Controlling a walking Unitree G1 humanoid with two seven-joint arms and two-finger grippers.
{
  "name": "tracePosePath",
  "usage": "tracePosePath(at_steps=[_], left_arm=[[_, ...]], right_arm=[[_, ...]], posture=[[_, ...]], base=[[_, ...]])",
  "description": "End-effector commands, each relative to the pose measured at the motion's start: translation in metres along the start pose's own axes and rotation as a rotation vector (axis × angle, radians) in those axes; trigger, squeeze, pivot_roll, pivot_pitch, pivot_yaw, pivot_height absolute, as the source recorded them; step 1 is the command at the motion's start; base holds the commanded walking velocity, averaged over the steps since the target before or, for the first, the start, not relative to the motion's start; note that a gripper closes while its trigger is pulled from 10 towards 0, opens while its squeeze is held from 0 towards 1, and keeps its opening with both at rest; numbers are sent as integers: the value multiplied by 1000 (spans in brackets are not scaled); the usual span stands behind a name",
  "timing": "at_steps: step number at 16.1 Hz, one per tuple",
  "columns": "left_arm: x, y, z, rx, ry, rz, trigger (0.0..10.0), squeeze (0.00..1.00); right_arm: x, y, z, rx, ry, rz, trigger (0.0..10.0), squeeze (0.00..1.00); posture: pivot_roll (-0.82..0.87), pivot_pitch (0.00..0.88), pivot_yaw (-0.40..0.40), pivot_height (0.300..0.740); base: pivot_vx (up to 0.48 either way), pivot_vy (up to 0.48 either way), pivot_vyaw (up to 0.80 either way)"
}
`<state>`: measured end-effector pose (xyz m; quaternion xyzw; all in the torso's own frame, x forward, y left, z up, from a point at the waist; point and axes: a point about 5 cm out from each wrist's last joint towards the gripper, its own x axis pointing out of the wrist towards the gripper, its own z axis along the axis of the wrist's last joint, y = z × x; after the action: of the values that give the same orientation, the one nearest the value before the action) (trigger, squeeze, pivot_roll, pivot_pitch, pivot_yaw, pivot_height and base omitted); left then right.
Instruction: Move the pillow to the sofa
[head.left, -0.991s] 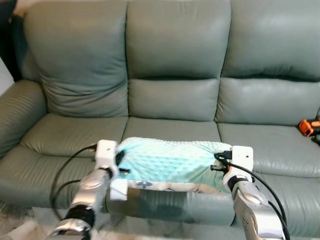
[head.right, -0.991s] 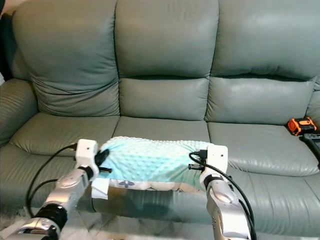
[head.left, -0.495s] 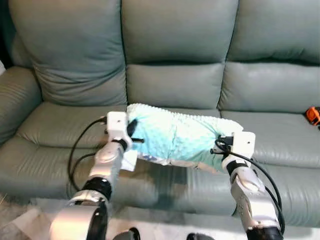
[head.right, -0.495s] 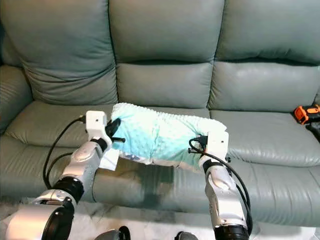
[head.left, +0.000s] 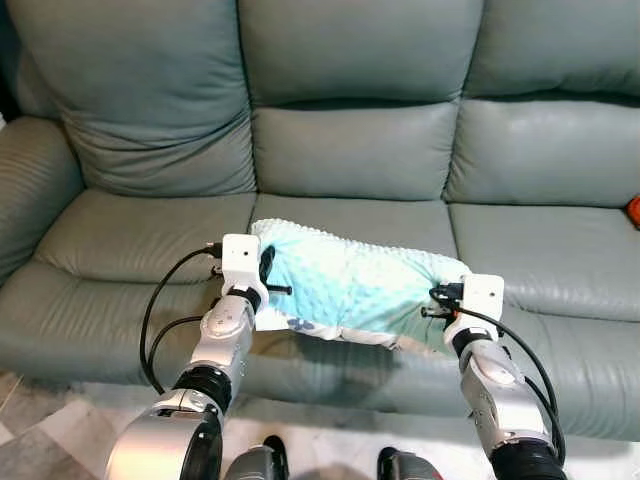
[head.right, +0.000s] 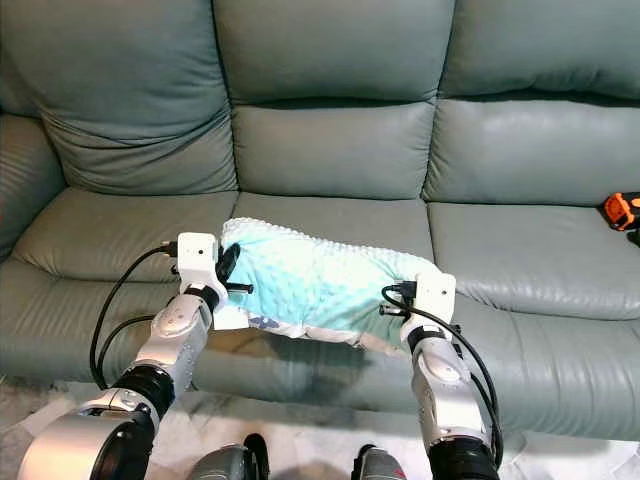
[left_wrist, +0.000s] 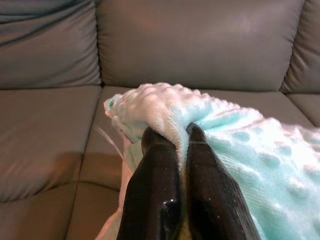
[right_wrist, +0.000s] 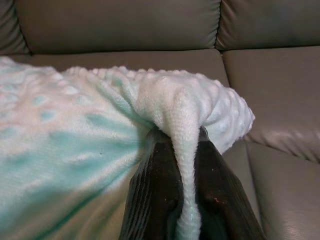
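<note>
Mint-green, bumpy plush pillow (head.left: 350, 290) hangs stretched between the two arms over the front edge of the grey-green leather sofa (head.left: 350, 130), above its middle seat cushion. A second ago it was held further out from the seat edge; half a second ago it was carried higher, its left end raised. Now it sits lower and further in over the cushion — the carry looks nearly over and the set-down close.

At the pillow's left end, the left gripper (left_wrist: 175, 137) has its black fingers (left_wrist: 155, 180) pinched tight on a fold of the plush. The right gripper (right_wrist: 177, 137) does the same at the right end, with a ridge of fabric squeezed between its fingers (right_wrist: 155, 190). Both have kept this hold through the move.

Whether the pillow's underside already touches the seat cannot be told; its pale patterned lower edge seems to droop toward the front lip. Judging by this, what remains is a little more lowering, then letting go — with some risk that it slides off the edge if dropped too near the front.
</note>
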<state>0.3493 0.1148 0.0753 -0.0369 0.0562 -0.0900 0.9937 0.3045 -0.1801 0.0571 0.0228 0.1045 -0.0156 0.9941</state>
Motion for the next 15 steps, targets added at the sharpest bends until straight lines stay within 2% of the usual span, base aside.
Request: tracePosePath(at_steps=[1,3,6,7,8,9,10,15], left_arm=[[2,-3,8,3,-46,-9,10000,0],[1,-1,4,19,-25,0,10000,0],[0,4,1,-3,-5,35,10000,0],[0,5,-1,-13,6,48,10000,0],[0,5,-1,-15,8,51,10000,0],[0,4,-2,-14,8,54,10000,267],[0,3,-2,-19,8,59,10000,1000],[-3,-2,-9,-48,24,59,10000,1000]], right_arm=[[2,5,3,26,-21,7,10000,0],[6,13,0,34,-24,15,10000,0],[10,10,1,31,-26,12,10000,0],[12,8,1,29,-26,7,10000,871],[13,7,1,28,-27,5,10000,871],[14,4,2,30,-28,-5,10000,1000],[16,3,3,34,-33,-14,10000,1000],[18,3,2,28,-34,-27,10000,1000]], posture=[[-51,250,102,740],[-50,257,109,740],[-53,279,109,740],[-53,283,109,740],[-52,284,109,740],[-53,289,109,740],[-53,295,108,740],[-51,301,111,740]], base=[[0,0,0],[0,0,0],[0,0,0],[0,0,0],[0,0,0],[0,0,0],[0,0,0],[0,0,0]])
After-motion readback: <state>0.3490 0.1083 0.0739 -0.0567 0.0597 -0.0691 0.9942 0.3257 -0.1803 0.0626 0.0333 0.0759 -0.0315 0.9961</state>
